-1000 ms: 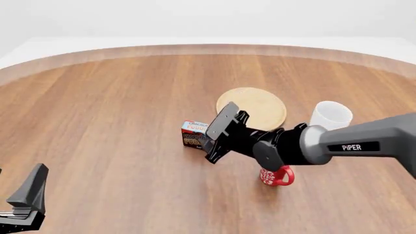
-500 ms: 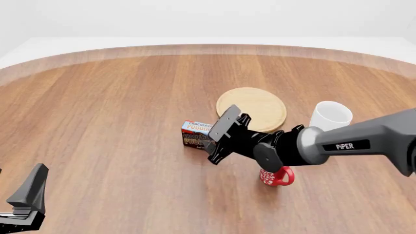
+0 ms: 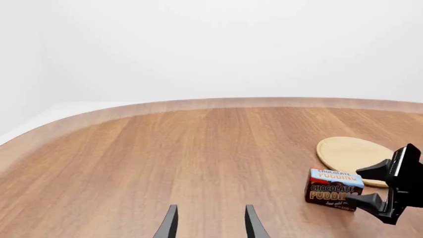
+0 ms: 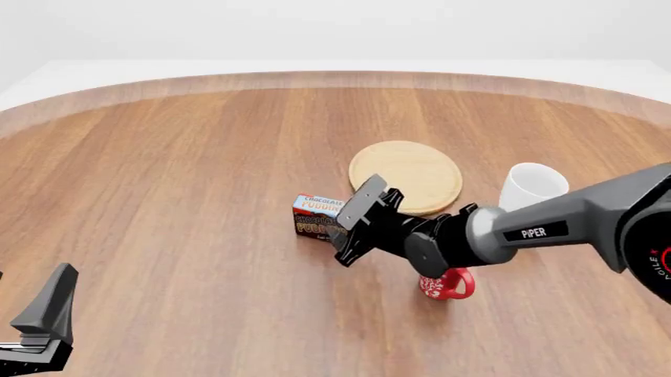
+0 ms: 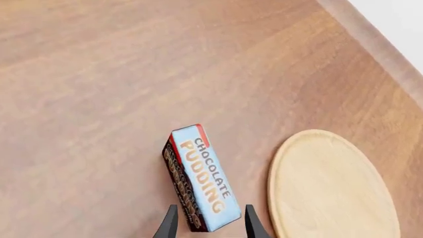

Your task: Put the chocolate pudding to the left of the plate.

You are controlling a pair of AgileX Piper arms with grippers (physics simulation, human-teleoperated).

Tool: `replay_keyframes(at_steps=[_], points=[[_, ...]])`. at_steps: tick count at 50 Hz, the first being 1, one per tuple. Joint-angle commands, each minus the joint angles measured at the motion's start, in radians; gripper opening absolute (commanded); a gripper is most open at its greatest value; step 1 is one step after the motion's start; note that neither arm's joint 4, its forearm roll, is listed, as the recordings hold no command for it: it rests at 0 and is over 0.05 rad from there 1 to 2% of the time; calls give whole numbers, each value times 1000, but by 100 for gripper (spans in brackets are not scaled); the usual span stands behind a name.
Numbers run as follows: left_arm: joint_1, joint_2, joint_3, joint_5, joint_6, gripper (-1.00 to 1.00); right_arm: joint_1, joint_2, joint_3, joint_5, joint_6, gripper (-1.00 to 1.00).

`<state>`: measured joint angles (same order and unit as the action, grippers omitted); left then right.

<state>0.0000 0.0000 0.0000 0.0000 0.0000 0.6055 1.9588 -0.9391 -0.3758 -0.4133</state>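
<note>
Now, nearest at seven o'clock, the left gripper (image 4: 42,330) sits idle, fingers parted, holding nothing. Mid-table, the right gripper (image 4: 341,229) has its open fingers straddling the chocolate pudding (image 4: 317,217), not clamped. One red mug (image 4: 444,284) behind its arm; one plate (image 4: 406,176) at one o'clock; one white mug (image 4: 533,187) at three.
</note>
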Motion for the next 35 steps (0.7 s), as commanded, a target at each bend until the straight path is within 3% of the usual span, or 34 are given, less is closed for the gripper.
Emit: replay_keyframes(at_steps=[1, 17, 18, 35], points=[[0, 0, 0, 0, 0, 100, 0, 15, -3, -9, 6, 100], [0, 0, 0, 0, 0, 100, -4, 19, 0, -17, 4, 100], [0, 0, 0, 0, 0, 100, -6, 19, 1, -21, 1, -100], [0, 0, 0, 0, 0, 100, 24, -37, 67, -58, 34, -100]])
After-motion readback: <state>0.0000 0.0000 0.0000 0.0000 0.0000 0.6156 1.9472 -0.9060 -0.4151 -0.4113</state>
